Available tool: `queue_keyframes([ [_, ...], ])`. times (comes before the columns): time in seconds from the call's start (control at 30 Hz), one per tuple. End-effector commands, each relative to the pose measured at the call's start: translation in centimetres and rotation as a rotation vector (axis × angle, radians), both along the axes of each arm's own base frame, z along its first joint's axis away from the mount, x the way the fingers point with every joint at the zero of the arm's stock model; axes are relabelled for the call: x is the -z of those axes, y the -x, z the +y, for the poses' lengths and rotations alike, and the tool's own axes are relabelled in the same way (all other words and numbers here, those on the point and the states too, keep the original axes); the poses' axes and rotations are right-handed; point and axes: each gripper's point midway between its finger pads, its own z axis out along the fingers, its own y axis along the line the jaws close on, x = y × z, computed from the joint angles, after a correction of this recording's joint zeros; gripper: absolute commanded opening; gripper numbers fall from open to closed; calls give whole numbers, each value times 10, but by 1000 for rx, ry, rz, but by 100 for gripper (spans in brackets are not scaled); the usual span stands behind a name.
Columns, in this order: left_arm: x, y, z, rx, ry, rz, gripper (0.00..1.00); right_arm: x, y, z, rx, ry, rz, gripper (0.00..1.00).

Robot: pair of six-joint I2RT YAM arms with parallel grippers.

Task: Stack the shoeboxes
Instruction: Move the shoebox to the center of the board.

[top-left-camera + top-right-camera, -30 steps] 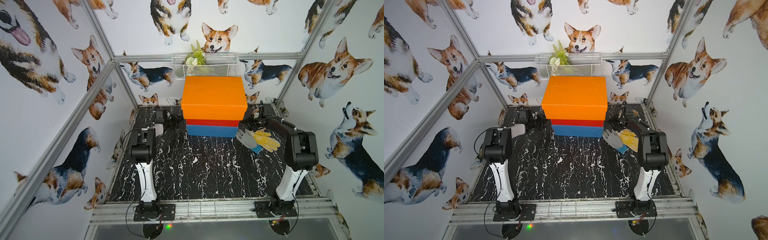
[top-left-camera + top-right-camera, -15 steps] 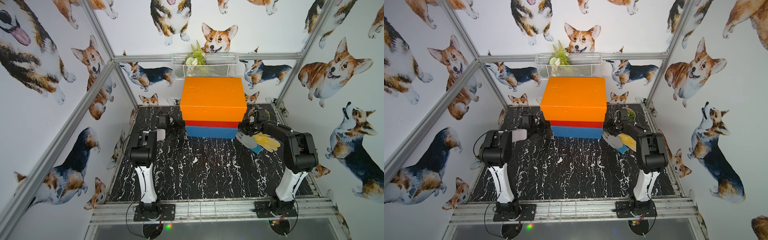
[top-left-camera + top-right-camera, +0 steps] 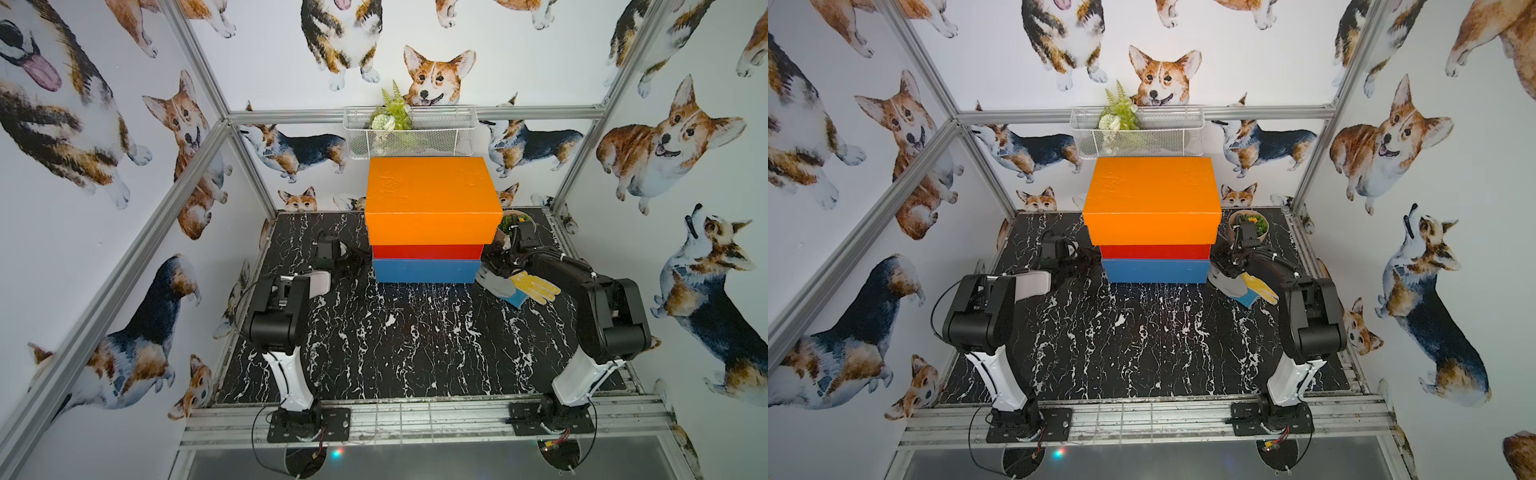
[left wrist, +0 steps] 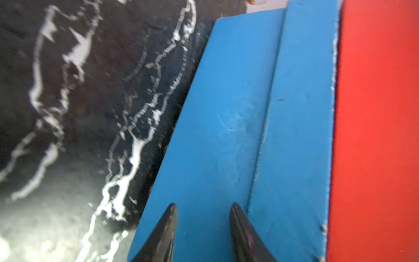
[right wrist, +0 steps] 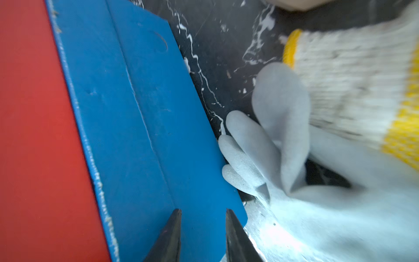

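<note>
2 grippers flank the blue shoebox (image 3: 426, 271): the left gripper (image 4: 201, 209) and right gripper (image 5: 203, 214) are each partly open, fingertips at its end walls, gripping nothing; the red shoebox (image 3: 428, 251) rests on it; the orange shoebox (image 3: 432, 199) tops both. Gloves (image 3: 517, 284) touch its right end.

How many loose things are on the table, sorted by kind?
Boxes: 3, stacked: orange box, red box, blue box
Gloves: 2, grey glove, yellow glove
Pots: 1, plant pot
Total: 6
</note>
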Motion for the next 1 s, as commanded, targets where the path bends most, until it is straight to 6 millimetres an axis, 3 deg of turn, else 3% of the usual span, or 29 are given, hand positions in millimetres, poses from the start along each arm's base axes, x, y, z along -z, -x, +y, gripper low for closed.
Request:
queue_keyframes([
  [0.0,-18,12,-19,86,54,-48,42,-12,8,21,-84,-71,-6,35],
  [0.27,-7,30,-16,88,46,-34,42,-2,21,24,-91,-89,12,35],
  [0.4,-16,33,-15,91,32,-55,42,-5,32,33,-115,-69,3,35],
  [0.43,-5,44,-12,90,19,-22,42,-5,34,36,-122,-64,3,35],
  [0.57,-3,55,-5,82,-12,-9,42,-3,40,43,-137,-49,6,35],
  [0.67,5,62,12,51,-50,29,44,0,40,40,-132,-32,13,37],
  [0.77,13,65,30,21,-49,54,49,0,41,35,-129,-24,15,40],
  [0.97,-6,69,69,-44,-81,35,73,-12,45,10,-92,-20,-1,47],
])
